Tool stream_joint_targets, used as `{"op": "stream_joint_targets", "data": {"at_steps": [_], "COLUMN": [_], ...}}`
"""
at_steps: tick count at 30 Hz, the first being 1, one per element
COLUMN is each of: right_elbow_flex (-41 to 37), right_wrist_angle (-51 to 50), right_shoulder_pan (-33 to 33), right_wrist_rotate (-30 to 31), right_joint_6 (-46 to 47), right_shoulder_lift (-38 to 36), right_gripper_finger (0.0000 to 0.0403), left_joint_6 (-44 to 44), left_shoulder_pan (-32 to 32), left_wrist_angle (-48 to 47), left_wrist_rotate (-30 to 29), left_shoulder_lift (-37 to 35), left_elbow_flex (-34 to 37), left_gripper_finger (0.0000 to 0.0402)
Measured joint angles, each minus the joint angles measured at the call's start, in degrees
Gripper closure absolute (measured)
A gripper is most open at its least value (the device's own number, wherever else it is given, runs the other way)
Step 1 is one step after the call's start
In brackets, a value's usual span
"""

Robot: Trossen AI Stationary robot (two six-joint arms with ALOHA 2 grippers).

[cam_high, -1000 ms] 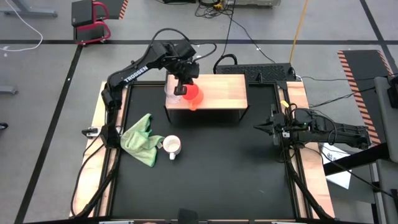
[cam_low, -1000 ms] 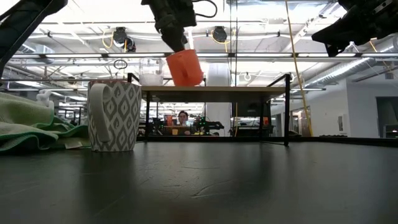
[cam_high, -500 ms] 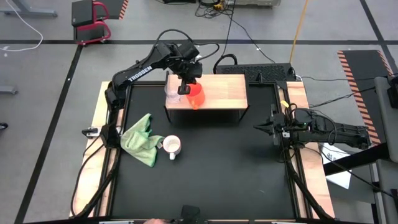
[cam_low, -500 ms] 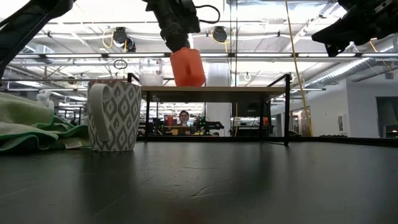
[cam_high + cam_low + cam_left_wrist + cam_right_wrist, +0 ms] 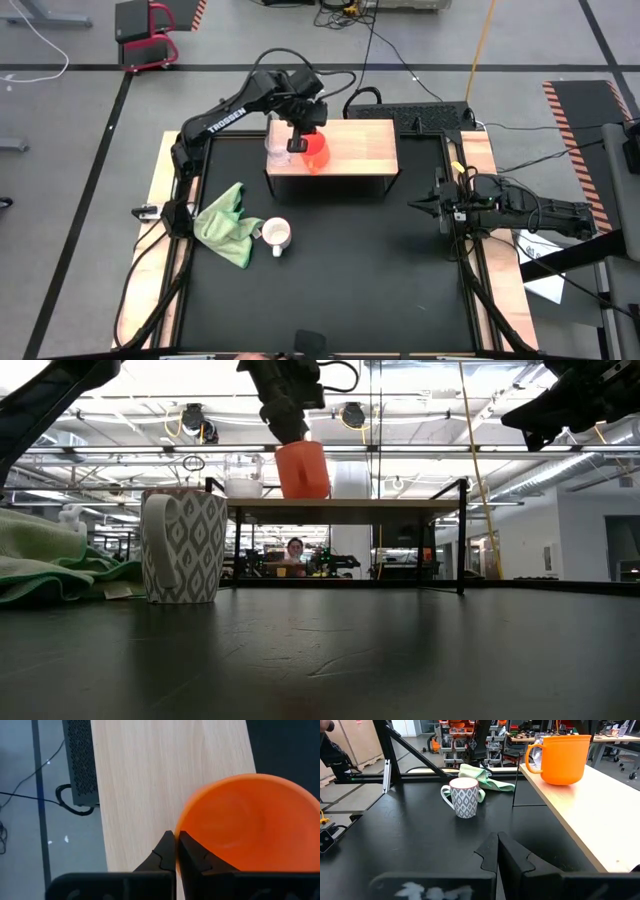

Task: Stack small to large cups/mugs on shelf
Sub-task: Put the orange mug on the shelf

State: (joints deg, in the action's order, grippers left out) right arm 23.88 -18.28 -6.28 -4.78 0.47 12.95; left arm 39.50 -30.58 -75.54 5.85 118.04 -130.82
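orange mug (image 5: 315,150) upright on the shelf (image 5: 360,145) near its left end, just beside the small clear glass cup (image 5: 276,152). pinched at the rim by the left gripper (image 5: 297,137), fingers clamped on the wall. probably rigid, light, smooth and slippery; rim or handle the likeliest hold. white patterned mug (image 5: 277,235) down on the table beside the green cloth (image 5: 228,222). right gripper (image 5: 432,207) closed, idle at the right edge.

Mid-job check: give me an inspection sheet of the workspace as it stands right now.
Surface: black table, wooden side strips.
Job's things: orange mug and glass cup on shelf; white mug on table.
Clutter: green cloth beside white mug.
Grippers: left pincer shut on orange mug's rim; right pincer shut, empty, at table's right edge.
Cables: black leads behind shelf.
Surroundings: person beyond table in low view.
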Motion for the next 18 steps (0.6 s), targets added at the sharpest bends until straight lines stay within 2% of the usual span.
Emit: {"op": "stream_joint_targets", "data": {"at_steps": [18], "right_elbow_flex": [0.0], "right_wrist_angle": [0.0], "right_shoulder_pan": [0.0], "right_wrist_rotate": [0.0], "right_joint_6": [0.0], "right_shoulder_lift": [0.0], "right_gripper_finger": [0.0403], "left_joint_6": [0.4], "left_shoulder_pan": [1.2], "left_wrist_angle": [1.8], "left_wrist_rotate": [-0.1], "left_shoulder_lift": [0.8], "left_elbow_flex": [-0.1], "left_gripper_finger": [0.0401]}}
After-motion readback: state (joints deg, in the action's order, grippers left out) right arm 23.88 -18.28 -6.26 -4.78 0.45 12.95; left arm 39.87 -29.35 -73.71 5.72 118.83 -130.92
